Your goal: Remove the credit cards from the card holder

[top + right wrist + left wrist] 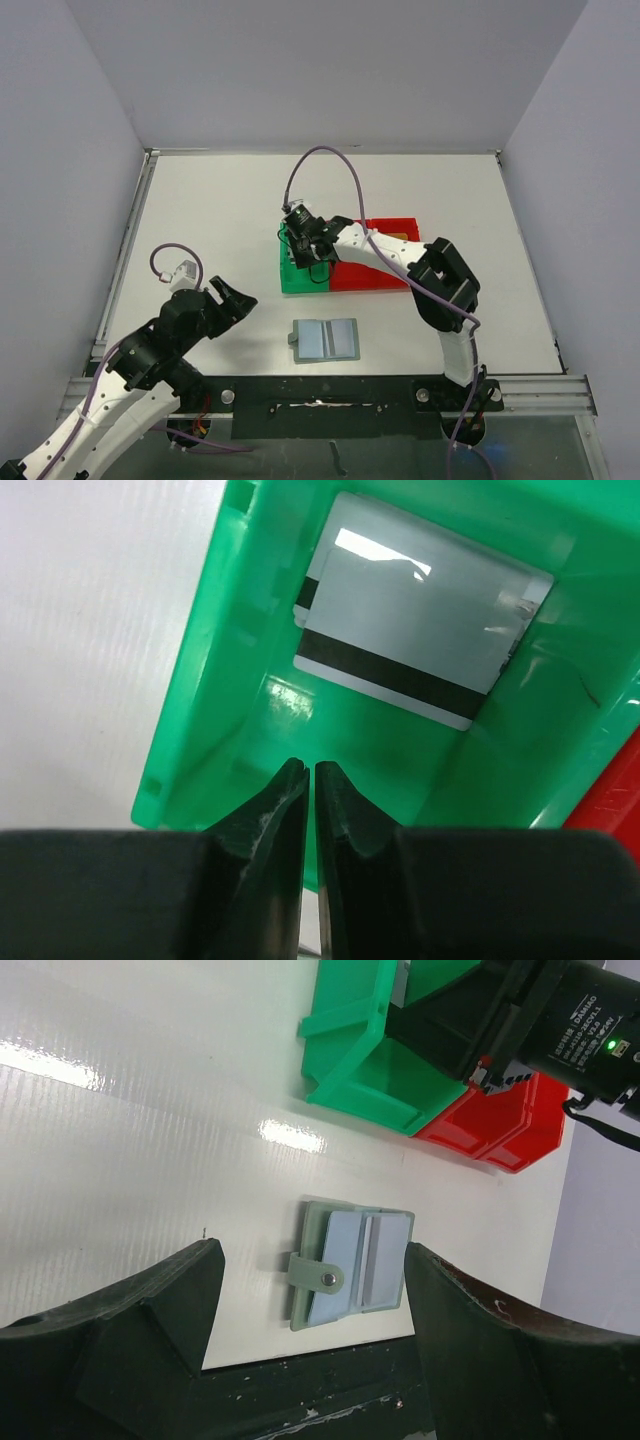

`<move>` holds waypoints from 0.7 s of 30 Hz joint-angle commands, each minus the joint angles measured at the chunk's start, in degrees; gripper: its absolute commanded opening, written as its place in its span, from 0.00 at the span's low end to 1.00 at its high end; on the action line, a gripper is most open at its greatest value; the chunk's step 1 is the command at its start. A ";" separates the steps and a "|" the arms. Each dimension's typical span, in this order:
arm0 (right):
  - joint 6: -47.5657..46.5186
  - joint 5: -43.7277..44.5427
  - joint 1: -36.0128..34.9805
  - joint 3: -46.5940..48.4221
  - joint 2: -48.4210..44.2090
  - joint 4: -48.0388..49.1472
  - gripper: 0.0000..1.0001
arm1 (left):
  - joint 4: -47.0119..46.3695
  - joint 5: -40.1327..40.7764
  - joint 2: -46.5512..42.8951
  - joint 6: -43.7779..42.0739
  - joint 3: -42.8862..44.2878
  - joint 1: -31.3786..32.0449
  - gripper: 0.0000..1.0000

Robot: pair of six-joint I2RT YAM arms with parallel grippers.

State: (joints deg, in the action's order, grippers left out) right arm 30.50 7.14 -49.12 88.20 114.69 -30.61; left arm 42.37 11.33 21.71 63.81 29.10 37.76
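At lower centre of the top view, the card holder point(326, 340) lies open on the desk point(200, 200), uncovered. At lower left the left hand point(235, 300) hangs wide and empty, aimed at it. Farther up, the right arm reaches across the red bin point(400, 224). The right hand point(308, 770), pinched nearly together on nothing, points into the green bin point(230, 680), where the credit cards point(420, 640) lie stacked.

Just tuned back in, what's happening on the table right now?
The right gripper hangs over the green bin, jaws closed on nothing. Two credit cards lie on the bin's floor, one partly under the other. The card holder lies open on the table, nearer the arms, untouched. The left gripper hovers open beside it, holding nothing.
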 commanded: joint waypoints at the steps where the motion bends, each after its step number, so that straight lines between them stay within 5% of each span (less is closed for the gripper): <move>1: 2.11 6.63 0.57 5.85 0.73 -3.24 0.10 | 0.85 1.25 -0.75 0.35 2.91 -0.17 0.73; 21: 3.42 7.60 0.17 11.51 9.34 -6.48 0.11 | 1.05 1.69 -1.24 -0.38 3.55 -0.14 0.73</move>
State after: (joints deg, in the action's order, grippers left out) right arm 32.97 12.69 -48.80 96.68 123.59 -37.39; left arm 44.40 11.88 21.06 63.88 29.91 37.76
